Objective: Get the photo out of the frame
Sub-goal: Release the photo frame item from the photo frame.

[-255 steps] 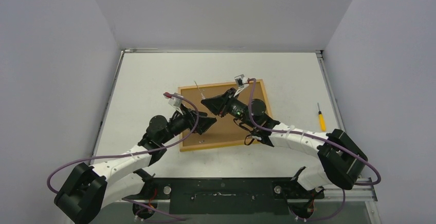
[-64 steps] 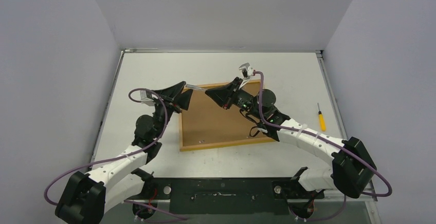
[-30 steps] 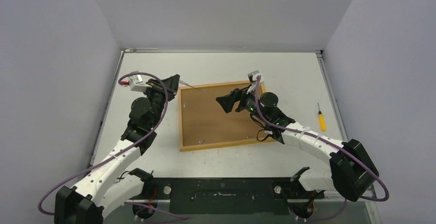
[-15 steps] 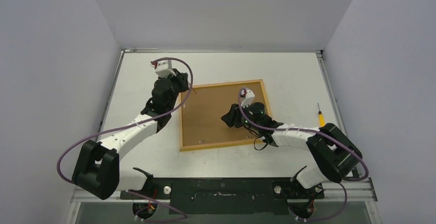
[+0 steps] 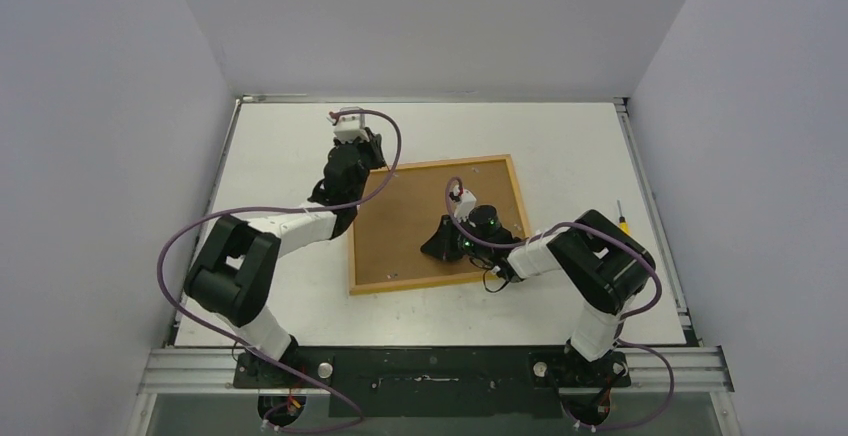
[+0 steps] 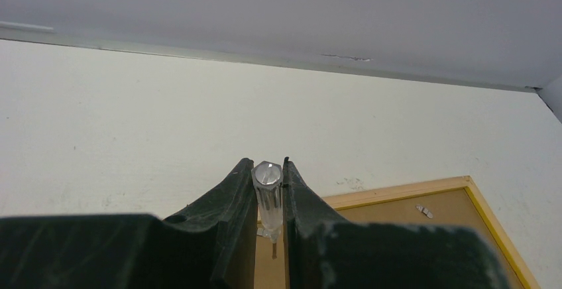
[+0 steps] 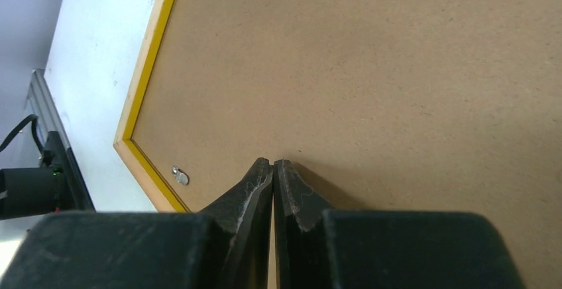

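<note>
The frame (image 5: 400,226) lies face down on the table, brown backing up, light wood rim around it. The photo is hidden under the backing. My left gripper (image 5: 360,168) hangs over the frame's far-left corner, shut on a clear-handled screwdriver (image 6: 268,193) whose tip points down at the backing beside the rim (image 6: 397,191). In the left wrist view the left gripper (image 6: 268,168) clamps the handle near its top. My right gripper (image 5: 432,248) is shut with nothing in it, its tips (image 7: 273,163) resting on the bare backing (image 7: 371,70) near the frame's middle.
A small yellow-handled screwdriver (image 5: 624,228) lies on the table right of the frame. Small metal tabs (image 7: 180,175) (image 6: 424,211) sit along the backing's edges inside the yellow border (image 7: 149,70). Grey walls close in the table on three sides.
My right gripper has shut and dropped onto the backing nearer the frame's middle. The left arm has swung away, bringing the clear screwdriver over the frame's far-left corner.
</note>
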You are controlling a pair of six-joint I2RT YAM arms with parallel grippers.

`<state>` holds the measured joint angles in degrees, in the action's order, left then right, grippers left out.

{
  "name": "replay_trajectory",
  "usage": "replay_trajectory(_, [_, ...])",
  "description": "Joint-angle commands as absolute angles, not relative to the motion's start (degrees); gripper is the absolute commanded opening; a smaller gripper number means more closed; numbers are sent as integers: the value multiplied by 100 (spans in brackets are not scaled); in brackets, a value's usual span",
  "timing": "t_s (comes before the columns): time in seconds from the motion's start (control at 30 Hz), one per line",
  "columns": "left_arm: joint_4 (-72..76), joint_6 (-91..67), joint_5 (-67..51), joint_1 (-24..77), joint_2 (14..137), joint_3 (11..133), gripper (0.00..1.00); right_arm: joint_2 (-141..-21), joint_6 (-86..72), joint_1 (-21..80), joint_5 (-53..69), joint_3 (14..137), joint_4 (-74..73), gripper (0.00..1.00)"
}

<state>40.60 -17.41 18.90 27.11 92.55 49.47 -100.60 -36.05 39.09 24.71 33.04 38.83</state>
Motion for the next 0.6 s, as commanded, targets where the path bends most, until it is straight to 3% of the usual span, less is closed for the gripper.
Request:
replay_trajectory(0.0, [4862,-1432,1900,2790,9643,5423,0,-10293,-3854,3889,2823,3505,4507,5])
replay_trajectory(0.57, [5153,-1017,1934,2834,10582,5677,0,-10626,-4179,3748,3200,3500,4893,5])
